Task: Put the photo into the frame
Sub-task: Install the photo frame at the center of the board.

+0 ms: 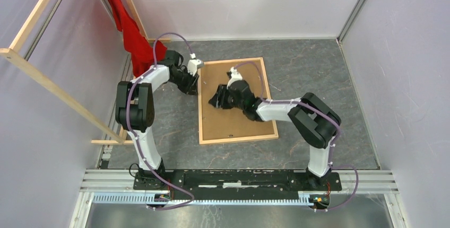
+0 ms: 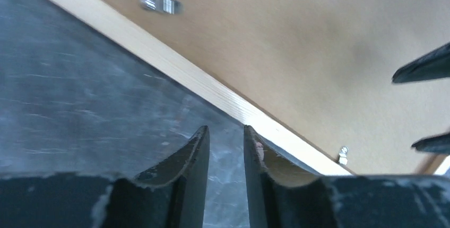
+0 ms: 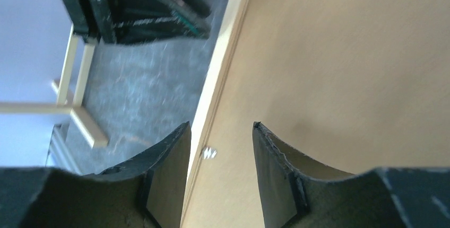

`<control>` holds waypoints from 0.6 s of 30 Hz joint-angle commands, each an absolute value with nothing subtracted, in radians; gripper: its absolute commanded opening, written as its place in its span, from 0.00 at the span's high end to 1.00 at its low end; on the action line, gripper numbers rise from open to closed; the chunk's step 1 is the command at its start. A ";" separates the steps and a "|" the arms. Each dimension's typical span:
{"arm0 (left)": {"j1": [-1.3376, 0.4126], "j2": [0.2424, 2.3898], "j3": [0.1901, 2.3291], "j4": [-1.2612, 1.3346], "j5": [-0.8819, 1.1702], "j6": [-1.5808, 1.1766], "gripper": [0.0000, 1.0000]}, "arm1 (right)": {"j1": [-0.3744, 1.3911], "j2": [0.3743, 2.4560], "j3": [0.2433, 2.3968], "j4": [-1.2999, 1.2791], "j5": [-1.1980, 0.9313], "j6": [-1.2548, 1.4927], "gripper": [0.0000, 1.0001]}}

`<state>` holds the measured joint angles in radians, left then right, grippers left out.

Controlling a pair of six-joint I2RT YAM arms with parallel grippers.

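Observation:
The frame, thin light wood, lies on the grey table with the brown hardboard panel inside it. The photo is not visible in any view. My left gripper sits low at the frame's left rail near its far corner. In the left wrist view its jaws stand slightly apart and empty, over the table beside the rail. My right gripper hovers over the panel near the left rail. Its jaws are open and empty above the panel and a small metal tab.
A red cloth hangs at the back left. Long wooden rails stand along the left side and also show in the right wrist view. Another metal tab sits on the panel. The right gripper's fingertips show in the left wrist view.

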<state>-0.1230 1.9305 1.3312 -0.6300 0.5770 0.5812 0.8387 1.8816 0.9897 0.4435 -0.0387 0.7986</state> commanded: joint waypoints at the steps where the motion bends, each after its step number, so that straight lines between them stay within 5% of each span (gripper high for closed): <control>1: -0.109 2.011 1.461 -0.566 0.575 0.417 0.60 | 0.748 1.940 1.129 0.403 -0.093 0.669 0.47; 9: -0.106 2.156 1.627 -0.563 0.603 0.313 0.56 | 0.672 2.006 1.218 0.387 -0.126 0.608 0.47; 18: -0.111 2.226 1.692 -0.607 0.656 0.350 0.74 | 0.641 1.937 1.131 0.417 -0.151 0.598 0.46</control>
<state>-0.1066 2.1986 1.6619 -0.5995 0.6121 0.3317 0.6518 2.0048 1.1862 0.3676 -0.1314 0.6220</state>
